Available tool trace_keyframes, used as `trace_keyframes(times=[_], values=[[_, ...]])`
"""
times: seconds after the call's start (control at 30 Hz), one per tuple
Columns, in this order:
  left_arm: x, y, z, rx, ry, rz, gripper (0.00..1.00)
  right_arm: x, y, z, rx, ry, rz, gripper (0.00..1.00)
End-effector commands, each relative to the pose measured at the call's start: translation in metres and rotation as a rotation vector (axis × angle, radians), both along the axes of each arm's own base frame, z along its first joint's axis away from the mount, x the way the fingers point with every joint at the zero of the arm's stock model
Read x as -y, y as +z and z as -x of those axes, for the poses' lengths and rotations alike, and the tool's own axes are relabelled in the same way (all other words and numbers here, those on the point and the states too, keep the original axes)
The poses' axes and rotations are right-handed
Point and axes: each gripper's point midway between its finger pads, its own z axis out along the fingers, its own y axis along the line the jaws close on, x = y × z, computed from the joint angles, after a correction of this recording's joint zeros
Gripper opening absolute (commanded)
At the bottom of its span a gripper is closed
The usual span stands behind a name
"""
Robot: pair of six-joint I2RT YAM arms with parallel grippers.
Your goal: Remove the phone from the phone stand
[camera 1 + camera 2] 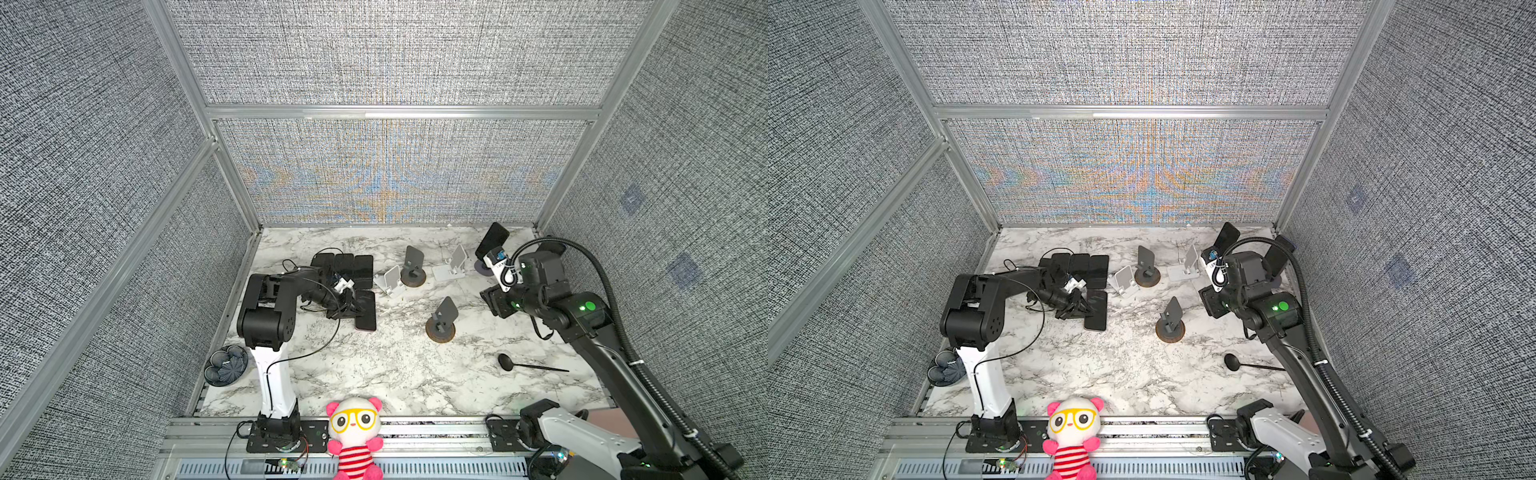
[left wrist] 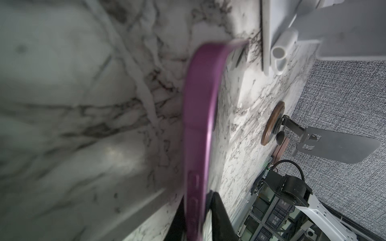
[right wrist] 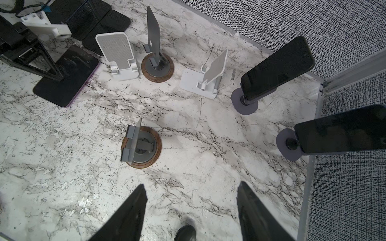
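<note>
Tabletop; purple-rimmed phone, left wrist

6 phone stands, 2 w/ phones, several flat phones, 1 spoon, 1 plush, 1 bowl.

Robot lab test cell. Signs: aluminium frame holding grey woven wall panels on three sides; marble-print tabletop; left arm, right arm bolted to slotted rail along tabletop front edge; green status light lit.
</note>
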Motion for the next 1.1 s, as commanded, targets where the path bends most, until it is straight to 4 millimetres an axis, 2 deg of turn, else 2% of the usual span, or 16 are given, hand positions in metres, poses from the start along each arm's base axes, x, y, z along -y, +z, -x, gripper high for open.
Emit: trace_keyframes(times=[0.0,0.23,0.7,1.07], values=[[-0.035,-0.031,0.0,0.001,0.01,-0.254,0.18,0.0,0.003,0.0,0.009,0.001,-0.002,0.65],[-0.044,-0.031,-0.001,-0.007,0.023,-0.292,0.19,0.0,0.003,0.001,0.005,0.003,0.003,0.65],[-0.046,-0.028,0.001,-0.012,0.017,-0.305,0.46,0.001,0.001,0.004,0.003,0.003,0.001,0.65],[-0.051,-0.022,-0.004,0.01,0.005,-0.339,0.52,0.002,0.0,0.005,-0.001,-0.003,-0.003,0.65]])
